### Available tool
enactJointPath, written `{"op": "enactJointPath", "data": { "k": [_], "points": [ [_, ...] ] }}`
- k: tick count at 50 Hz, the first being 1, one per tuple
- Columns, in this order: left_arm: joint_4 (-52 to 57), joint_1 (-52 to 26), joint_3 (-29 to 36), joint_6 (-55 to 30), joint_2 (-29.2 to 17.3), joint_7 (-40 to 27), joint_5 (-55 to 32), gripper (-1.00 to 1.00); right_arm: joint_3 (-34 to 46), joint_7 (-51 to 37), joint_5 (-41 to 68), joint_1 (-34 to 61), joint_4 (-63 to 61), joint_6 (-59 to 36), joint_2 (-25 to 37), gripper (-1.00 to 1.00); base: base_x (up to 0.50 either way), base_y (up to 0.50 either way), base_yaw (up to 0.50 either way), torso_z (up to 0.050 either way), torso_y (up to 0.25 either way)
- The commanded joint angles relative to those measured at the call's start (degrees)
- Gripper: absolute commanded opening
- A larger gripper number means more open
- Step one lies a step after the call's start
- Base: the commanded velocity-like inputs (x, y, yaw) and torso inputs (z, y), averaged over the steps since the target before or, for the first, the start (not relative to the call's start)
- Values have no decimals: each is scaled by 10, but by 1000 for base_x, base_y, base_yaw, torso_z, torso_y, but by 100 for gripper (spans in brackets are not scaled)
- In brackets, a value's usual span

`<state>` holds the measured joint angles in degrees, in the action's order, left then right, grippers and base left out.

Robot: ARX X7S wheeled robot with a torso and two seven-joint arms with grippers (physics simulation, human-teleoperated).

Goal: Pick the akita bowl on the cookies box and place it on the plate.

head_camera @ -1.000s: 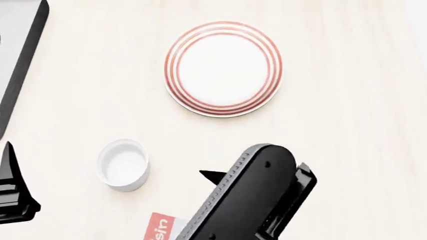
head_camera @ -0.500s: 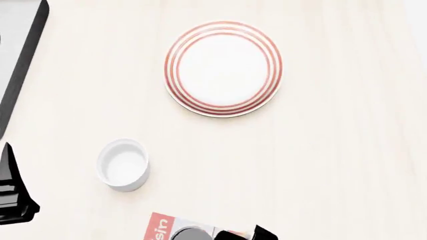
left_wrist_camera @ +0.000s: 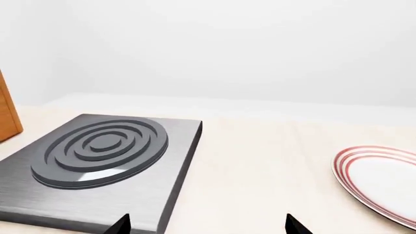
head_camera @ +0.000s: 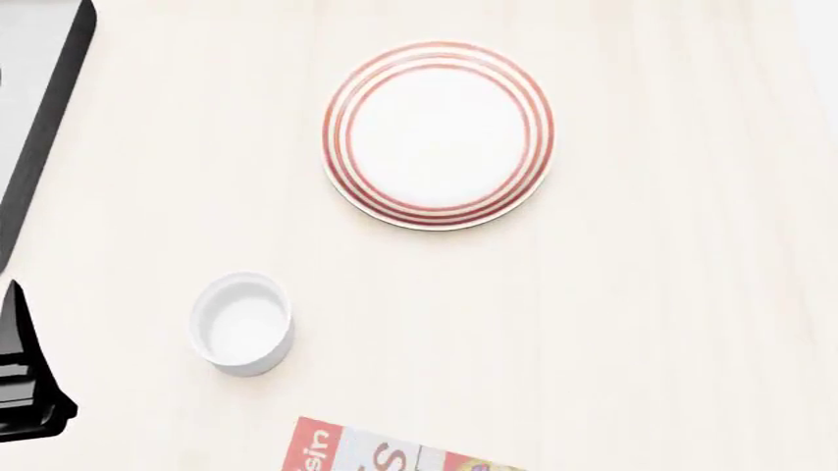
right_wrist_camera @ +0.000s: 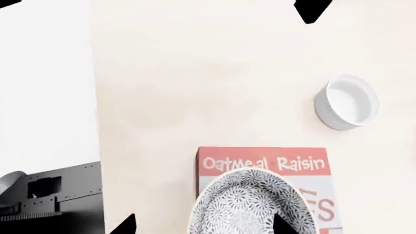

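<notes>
In the right wrist view the speckled black-and-white akita bowl (right_wrist_camera: 252, 207) sits on the red-and-white cookies box (right_wrist_camera: 260, 163), lettered "Oatmeal Raisin". My right gripper (right_wrist_camera: 202, 226) is open above them. One fingertip is over the bowl's rim and the other is off the box's side, above bare table. The head view shows only the far edge of the cookies box (head_camera: 392, 455); the bowl and my right arm are out of it. The red-ringed white plate (head_camera: 439, 134) lies farther back. My left gripper (left_wrist_camera: 208, 226) is open and holds nothing.
A small white cup (head_camera: 242, 324) stands left of the box, also seen from the right wrist as the cup (right_wrist_camera: 348, 102). A grey stove plate (left_wrist_camera: 104, 146) lies at the table's far left. A wooden block (left_wrist_camera: 7, 112) stands beyond it. The robot's base (right_wrist_camera: 52, 195) shows off the table edge.
My right arm has pulled back out of the head view toward the near edge, uncovering the edge of the cookies box. Plate, cup and left arm have not moved.
</notes>
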<state>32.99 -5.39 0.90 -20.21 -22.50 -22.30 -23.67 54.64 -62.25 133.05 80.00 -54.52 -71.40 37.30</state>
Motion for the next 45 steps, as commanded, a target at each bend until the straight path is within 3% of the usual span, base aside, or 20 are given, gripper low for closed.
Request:
{"op": "enactJointPath", "data": {
  "k": [1,45],
  "points": [
    [-2,-1,1,1,-1,-1,-1,100,28,3,-29,-20,20,-22,-20,100,0,0,0,0,0],
    [-16,4,4,14,-3,-2,-4,100,101,31,-105,-63,58,-96,-34,100,0,0,0,0,0]
  ]
}}
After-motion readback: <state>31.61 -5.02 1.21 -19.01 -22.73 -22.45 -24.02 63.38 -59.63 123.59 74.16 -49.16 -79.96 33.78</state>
